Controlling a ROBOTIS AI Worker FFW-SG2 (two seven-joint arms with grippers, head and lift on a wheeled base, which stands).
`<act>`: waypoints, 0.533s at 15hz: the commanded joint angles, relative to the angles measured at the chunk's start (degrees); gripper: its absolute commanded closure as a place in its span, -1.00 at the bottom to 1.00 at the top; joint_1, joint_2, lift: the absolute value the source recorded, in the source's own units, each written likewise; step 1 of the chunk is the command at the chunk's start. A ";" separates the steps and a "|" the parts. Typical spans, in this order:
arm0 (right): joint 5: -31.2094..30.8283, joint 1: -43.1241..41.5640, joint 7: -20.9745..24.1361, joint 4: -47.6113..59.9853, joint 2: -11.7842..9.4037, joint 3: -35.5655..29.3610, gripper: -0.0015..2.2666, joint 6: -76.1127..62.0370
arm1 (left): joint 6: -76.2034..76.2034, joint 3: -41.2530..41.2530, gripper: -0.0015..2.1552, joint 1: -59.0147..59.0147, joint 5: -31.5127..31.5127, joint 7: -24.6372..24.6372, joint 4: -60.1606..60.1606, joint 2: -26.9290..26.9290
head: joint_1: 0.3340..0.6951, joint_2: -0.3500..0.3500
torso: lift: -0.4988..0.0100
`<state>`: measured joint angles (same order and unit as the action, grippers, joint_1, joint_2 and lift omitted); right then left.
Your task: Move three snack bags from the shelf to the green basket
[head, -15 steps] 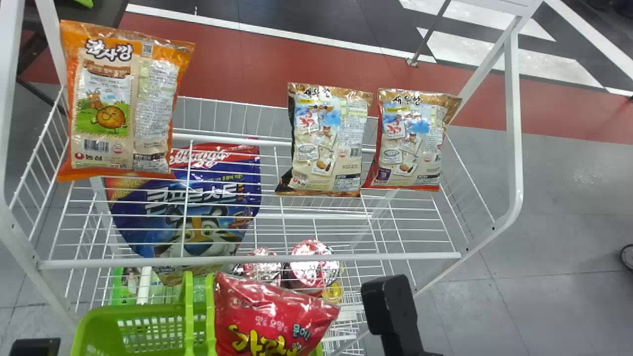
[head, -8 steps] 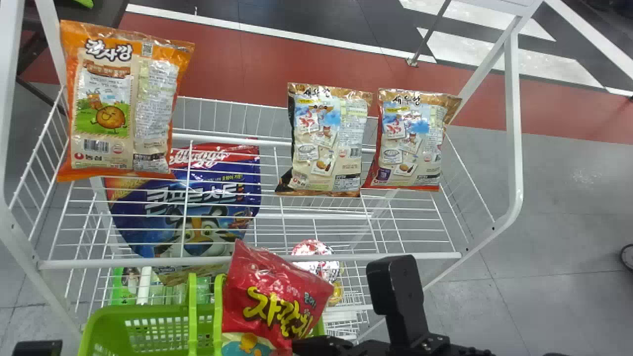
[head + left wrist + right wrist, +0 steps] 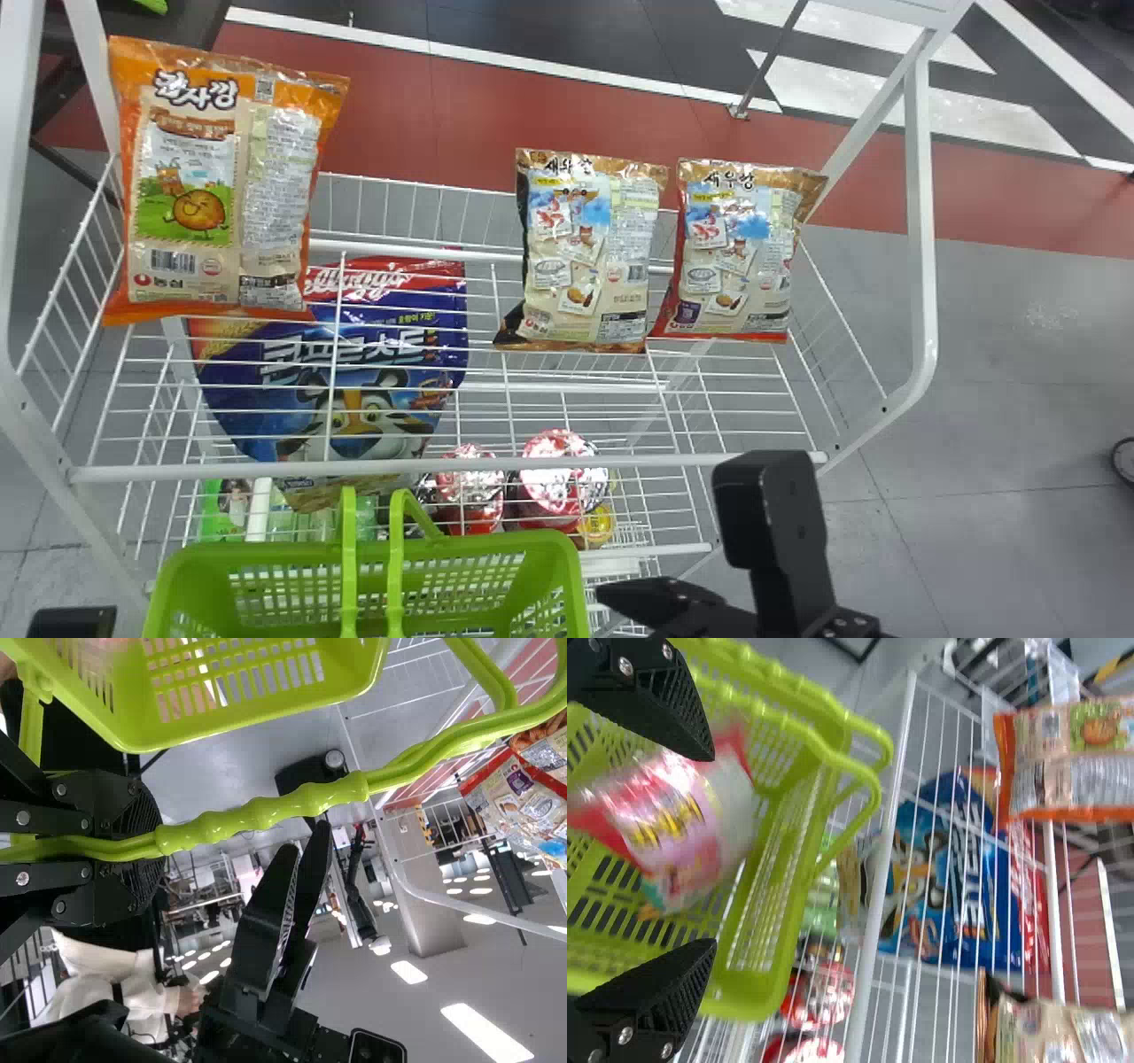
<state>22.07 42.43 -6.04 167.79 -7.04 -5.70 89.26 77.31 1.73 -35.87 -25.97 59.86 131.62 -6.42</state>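
One red bag [image 3: 669,828] is inside the basket [image 3: 257,554], off the tips of my spread right gripper [image 3: 711,850]. Any next reach goes forward, slightly left, to the brown bag [image 3: 586,252]; my left gripper [image 3: 158,846] pinches the handle [image 3: 266,811].

Noted green basket [image 3: 266,556], perforated plastic, handles raised, in front of white wire shelf [image 3: 443,465]. Observed glossy red-and-pink snack bag [image 3: 673,819] inside, blurred. Logged upright on shelf, printed backs outward: orange snack bag [image 3: 190,186] left; brown-and-black snack bag [image 3: 585,257] just beside red-edged snack bag [image 3: 735,252], right.
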 commanded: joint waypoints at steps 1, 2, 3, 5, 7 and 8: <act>-5.20 0.72 -0.12 -0.36 -0.17 -0.10 -0.96 0.82 | 0.00 0.03 0.81 -0.07 0.04 0.00 0.04 0.00 | 1.00 -1.00 | 0.77; -7.48 1.25 -1.00 -1.06 -0.26 -0.10 -0.96 0.82 | 0.00 0.03 0.81 -0.16 0.04 0.00 -0.05 0.00 | 1.00 -1.00 | 0.77; -9.15 1.25 -1.52 -2.65 -0.35 -0.19 -0.95 0.82 | 0.00 0.03 0.81 -0.25 0.13 0.00 -0.05 0.09 | 1.00 -1.00 | 0.77; -10.73 0.20 -3.37 -8.89 -0.35 -0.37 -0.92 -14.06 | -0.18 0.03 0.81 -0.43 0.39 0.00 -0.05 0.18 | 1.00 -1.00 | 0.77; -10.65 -1.56 -5.04 -15.74 -0.35 -0.81 -0.92 -33.05 | -0.18 0.20 0.81 -0.51 0.57 -0.09 -0.05 0.27 | 1.00 -1.00 | 0.77; -10.03 -2.27 -5.30 -18.47 -0.26 -0.98 -0.92 -42.19 | -0.18 0.29 0.81 -0.51 0.74 -0.27 -0.14 0.27 | 1.00 -1.00 | 0.77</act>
<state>11.53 41.25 -11.09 153.53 -7.37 -6.44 59.70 77.13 1.90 -36.36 -25.40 59.67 131.56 -6.16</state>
